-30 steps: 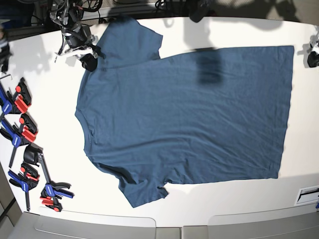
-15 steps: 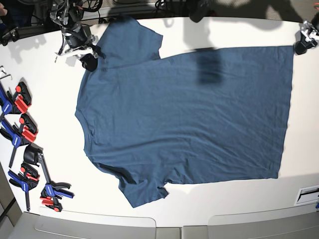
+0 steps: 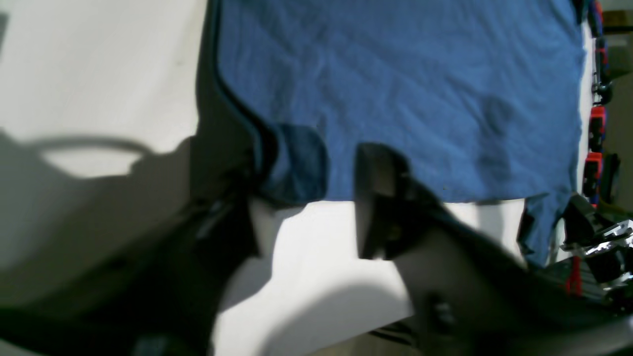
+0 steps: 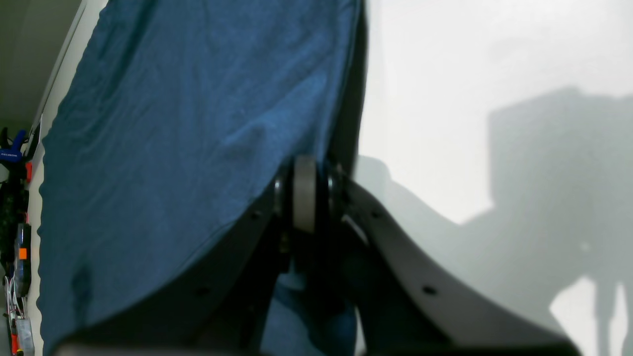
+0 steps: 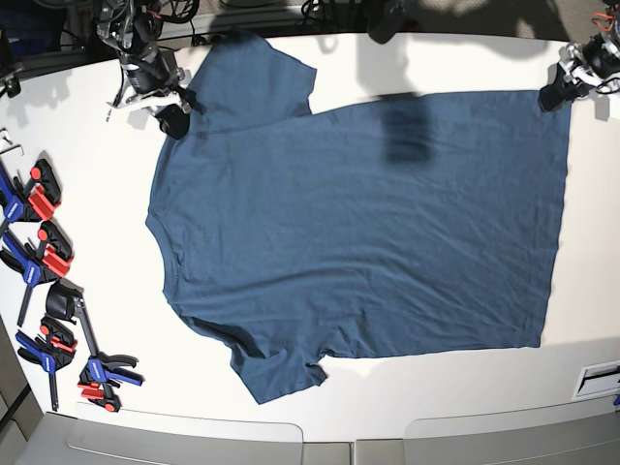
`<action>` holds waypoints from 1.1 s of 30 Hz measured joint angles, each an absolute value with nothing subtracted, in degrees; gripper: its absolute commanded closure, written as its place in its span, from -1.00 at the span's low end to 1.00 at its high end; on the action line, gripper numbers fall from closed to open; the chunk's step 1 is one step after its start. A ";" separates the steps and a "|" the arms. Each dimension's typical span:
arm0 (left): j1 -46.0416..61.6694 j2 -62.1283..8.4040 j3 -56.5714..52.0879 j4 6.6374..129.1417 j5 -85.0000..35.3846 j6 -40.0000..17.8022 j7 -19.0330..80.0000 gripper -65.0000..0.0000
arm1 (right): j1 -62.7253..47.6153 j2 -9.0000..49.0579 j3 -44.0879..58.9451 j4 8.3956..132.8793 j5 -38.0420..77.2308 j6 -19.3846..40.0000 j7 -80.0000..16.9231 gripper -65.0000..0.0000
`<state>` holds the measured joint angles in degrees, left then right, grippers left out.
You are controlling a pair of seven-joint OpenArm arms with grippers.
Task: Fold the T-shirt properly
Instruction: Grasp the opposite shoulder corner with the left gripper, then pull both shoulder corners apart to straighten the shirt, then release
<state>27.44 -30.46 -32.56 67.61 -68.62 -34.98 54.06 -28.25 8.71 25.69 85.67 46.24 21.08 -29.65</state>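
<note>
The dark blue T-shirt [image 5: 368,223] lies spread flat on the white table [image 5: 97,194], neck to the left and hem to the right. My right gripper [image 5: 174,114] sits at the shirt's far shoulder by the upper sleeve. In the right wrist view the gripper [image 4: 304,193] has its jaws together with the shirt's fabric [image 4: 188,128] running into them. My left gripper [image 5: 560,94] is at the hem's far right corner. In the left wrist view the gripper [image 3: 326,198] is open, and the T-shirt [image 3: 405,84] has its corner curled against one of the fingers [image 3: 376,198].
Several red and blue clamps [image 5: 44,266] lie along the table's left edge and show at the right of the left wrist view [image 3: 596,123]. Cables and gear stand beyond the far edge [image 5: 145,29]. A white slotted part [image 5: 599,378] sits at the near right.
My left gripper has moved from off the table's right edge down and inward to the hem's far corner. The right gripper and the shirt have not moved.
</note>
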 measured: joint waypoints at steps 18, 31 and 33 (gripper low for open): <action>30.09 -30.00 -38.76 68.29 -67.05 -34.54 54.28 1.00 | -31.68 8.71 28.40 92.03 41.91 23.40 -35.44 1.00; 43.94 -29.98 -42.22 83.24 -66.59 -35.16 55.40 1.00 | -44.21 8.88 33.30 103.50 41.95 22.90 -38.35 1.00; 45.21 -30.00 -44.71 85.47 -66.76 -35.18 55.57 1.00 | -46.41 8.88 34.06 105.78 43.51 23.07 -39.59 1.00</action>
<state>45.21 -30.00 -44.71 85.47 -66.76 -35.18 55.57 -46.41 8.88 34.06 105.78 43.51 23.07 -39.59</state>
